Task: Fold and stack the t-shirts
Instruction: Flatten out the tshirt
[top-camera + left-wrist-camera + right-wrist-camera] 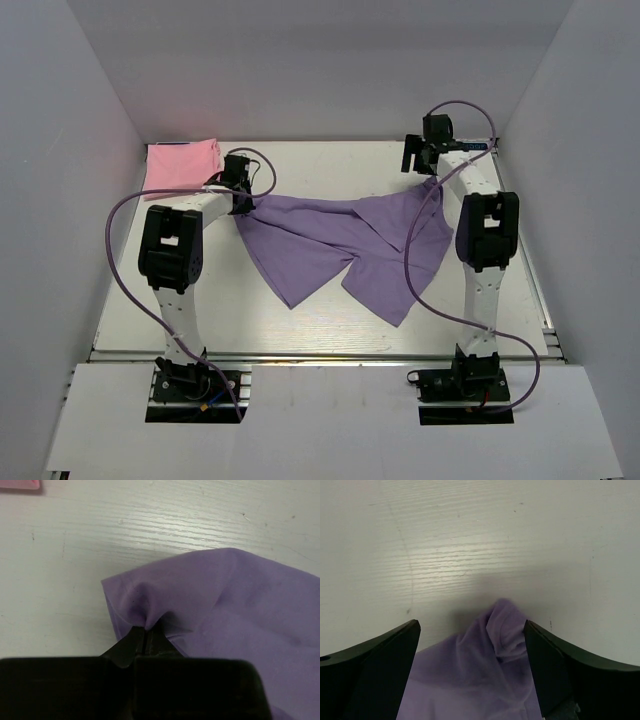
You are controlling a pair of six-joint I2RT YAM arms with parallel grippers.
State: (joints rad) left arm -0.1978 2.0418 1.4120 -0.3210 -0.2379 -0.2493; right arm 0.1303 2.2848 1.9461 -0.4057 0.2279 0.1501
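Note:
The lavender-purple t-shirt [340,250] lies crumpled across the middle of the table. My left gripper [243,203] is shut on its left corner; the left wrist view shows the cloth [220,610] pinched and puckered at the closed fingertips [145,630]. My right gripper [418,160] is open above the shirt's far right corner; in the right wrist view the bunched purple tip [502,630] sits between the spread fingers [395,645], untouched. The pink t-shirt [182,162] lies folded at the far left corner; its edge shows in the left wrist view [20,485].
White walls close in the table on the left, back and right. A metal rail [320,357] runs along the near edge. Purple cables [125,260] loop beside each arm.

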